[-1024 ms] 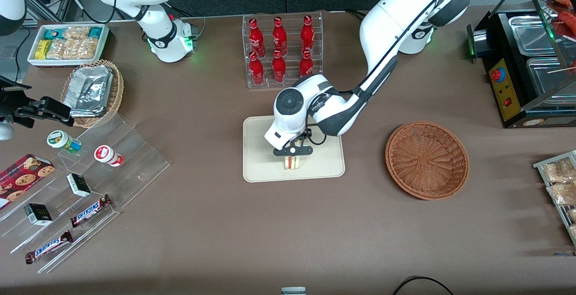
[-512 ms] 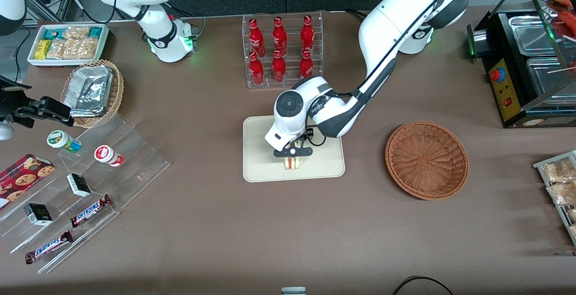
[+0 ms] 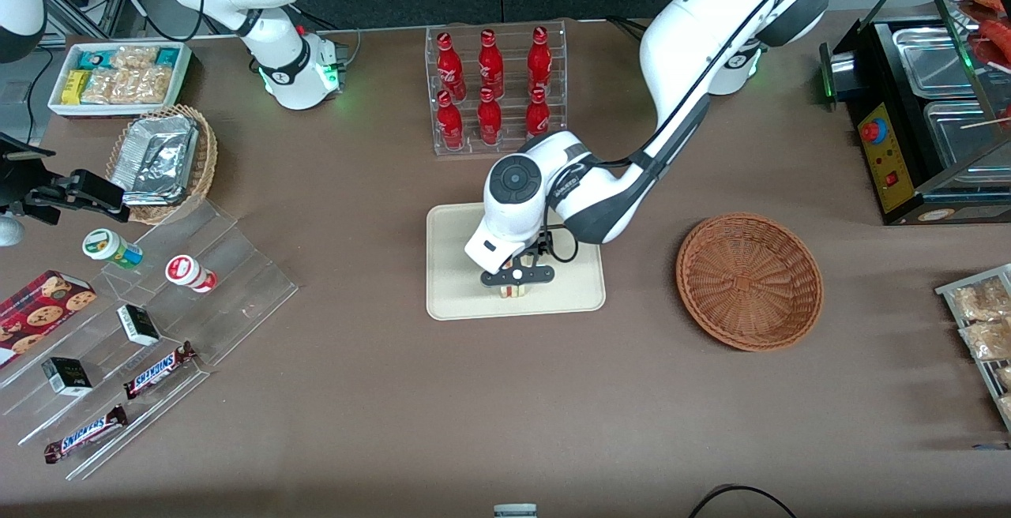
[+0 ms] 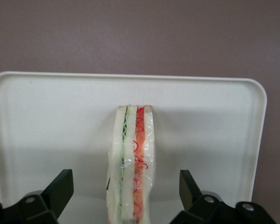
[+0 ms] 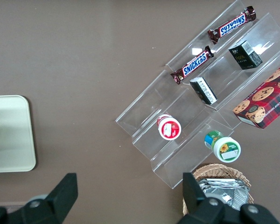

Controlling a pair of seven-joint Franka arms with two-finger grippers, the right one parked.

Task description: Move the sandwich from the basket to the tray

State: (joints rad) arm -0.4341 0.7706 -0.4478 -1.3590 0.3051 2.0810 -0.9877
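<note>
The sandwich stands upright on its edge on the cream tray, its red and green filling layers showing. My gripper is open, with its black fingers well apart on either side of the sandwich and not touching it. In the front view the gripper hangs over the tray, and only a sliver of the sandwich shows under it. The reddish-brown basket sits beside the tray, toward the working arm's end, with nothing in it.
A clear rack of red bottles stands farther from the camera than the tray. Toward the parked arm's end are acrylic snack shelves, a tan basket of foil containers and a white snack bin. A black food warmer stands at the working arm's end.
The wrist has shifted slightly toward the front camera and now covers more of the sandwich. The sandwich stays in the same spot on the tray.
</note>
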